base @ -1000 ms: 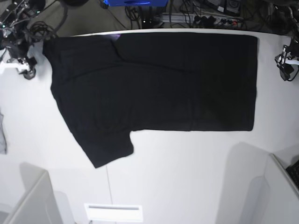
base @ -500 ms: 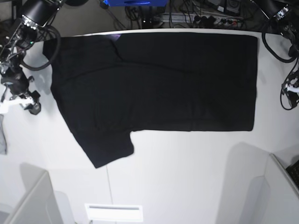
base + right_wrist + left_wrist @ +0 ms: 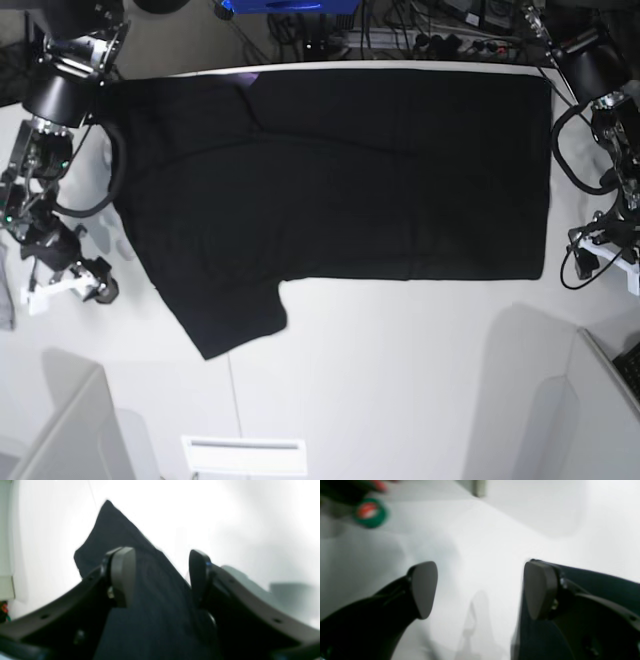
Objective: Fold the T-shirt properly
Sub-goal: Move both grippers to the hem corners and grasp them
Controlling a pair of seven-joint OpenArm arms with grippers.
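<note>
Both grippers hang spread wide and hold nothing: the right gripper (image 3: 161,577) over the sleeve end of the T-shirt (image 3: 340,175), the left gripper (image 3: 480,590) at the hem corner, one pad (image 3: 538,590) over black cloth. Soft, light and limp, the shirt lies flat across the far half of the white table (image 3: 400,380), only its far side folded in, so I judge it will sag and drag. Pinch it at the near corners, through all layers.
</note>
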